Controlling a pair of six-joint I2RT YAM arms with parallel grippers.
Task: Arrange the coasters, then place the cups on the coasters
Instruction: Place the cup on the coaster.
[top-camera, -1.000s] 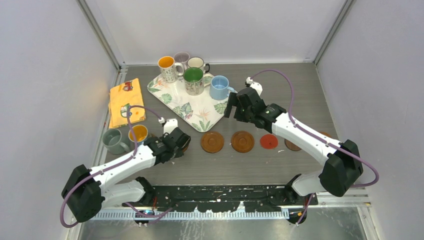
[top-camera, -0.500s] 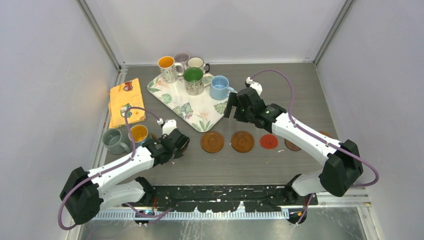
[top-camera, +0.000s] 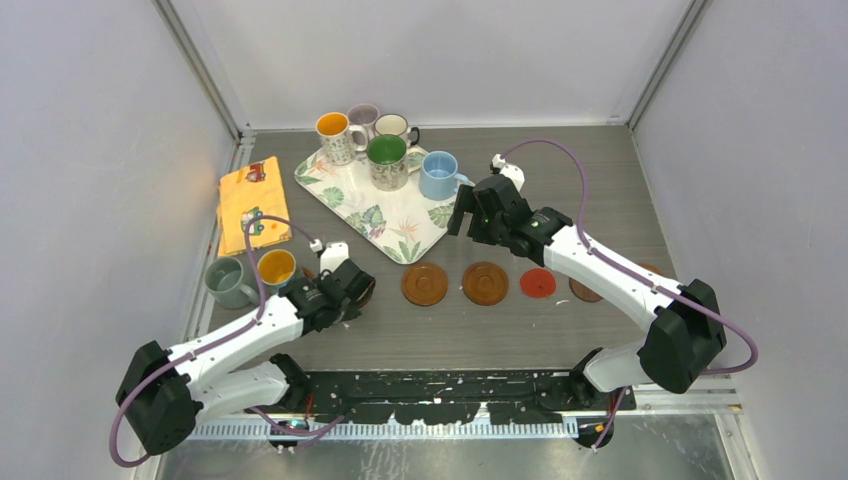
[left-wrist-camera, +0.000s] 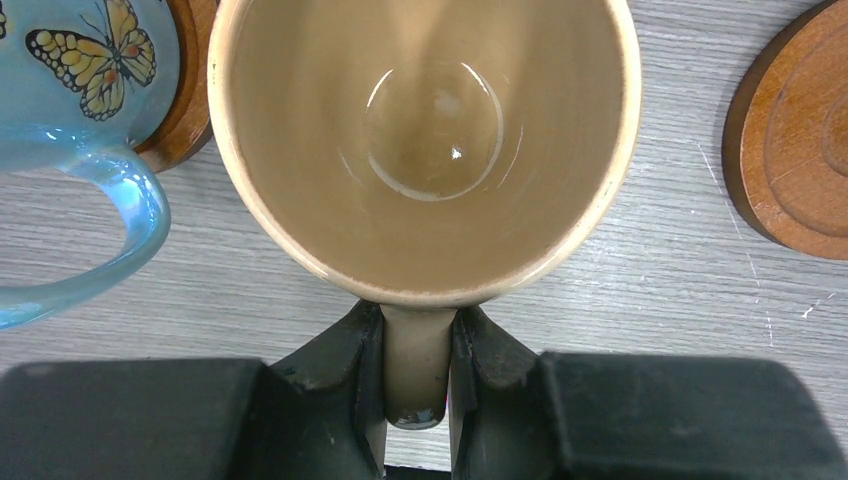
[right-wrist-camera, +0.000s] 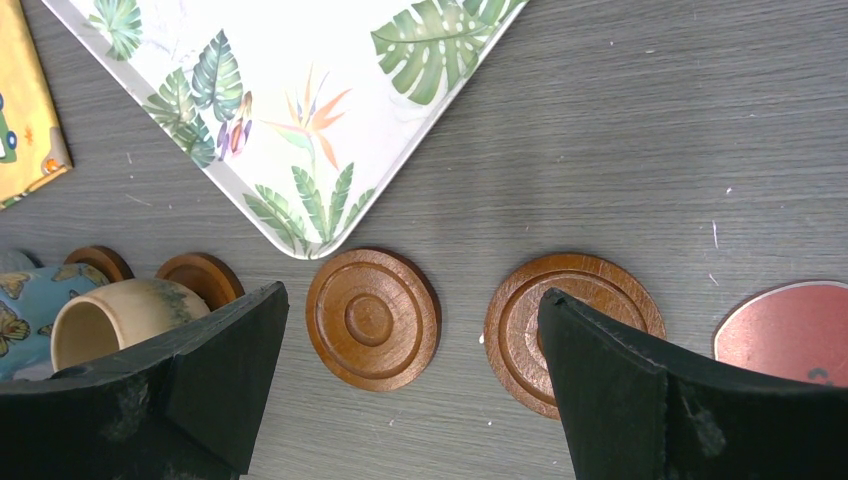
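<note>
My left gripper is shut on the handle of a tan cup, which I see from above over the grey table. A blue butterfly cup stands on a wooden coaster just left of it. Another wooden coaster lies right behind the tan cup. My right gripper hangs open above two ringed wooden coasters. A thin red coaster and a dark brown one continue the row. In the top view the left gripper hides the tan cup.
A leaf-patterned tray holds a green-inside cup and a light blue cup. Orange-inside, mauve and cream cups stand on it too. A grey cup and a yellow cloth are at the left.
The left arm has shifted slightly to the left with the tan cup still in its grip. The right arm has stayed where it was.
</note>
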